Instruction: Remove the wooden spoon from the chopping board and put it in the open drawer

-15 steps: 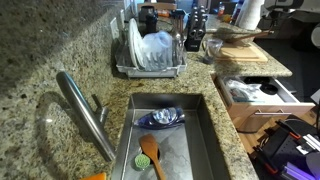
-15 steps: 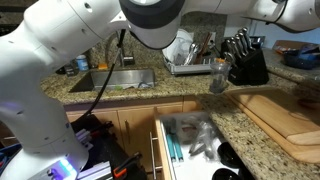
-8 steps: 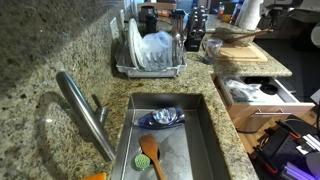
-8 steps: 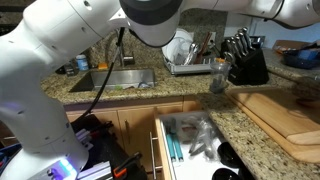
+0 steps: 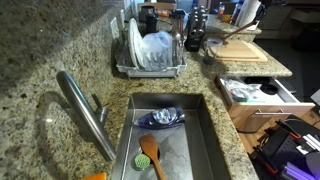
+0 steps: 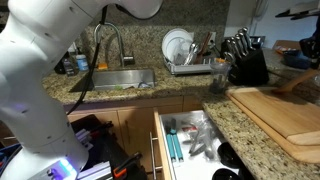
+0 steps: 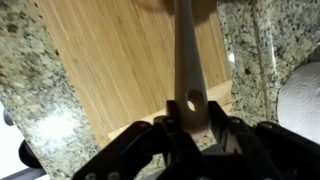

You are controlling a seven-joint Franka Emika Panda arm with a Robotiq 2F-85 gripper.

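Observation:
In the wrist view my gripper is shut on the end of the wooden spoon's handle, by its hanging hole. The spoon reaches out over the light-tan chopping board; its bowl is out of frame. In an exterior view the spoon slants over the chopping board at the far right of the counter, under my arm. The open drawer lies below the board there. The board and the drawer with light clutter also show in the other exterior view.
A sink holds an orange-brown broad-headed spoon and a blue item. A dish rack and a knife block stand behind it. A tap is at the sink's side. A white roll lies beside the board. The counter is granite.
My arm has swung away from the exterior camera it was blocking, so the dish rack and wall now show. The spoon has tilted up off the chopping board.

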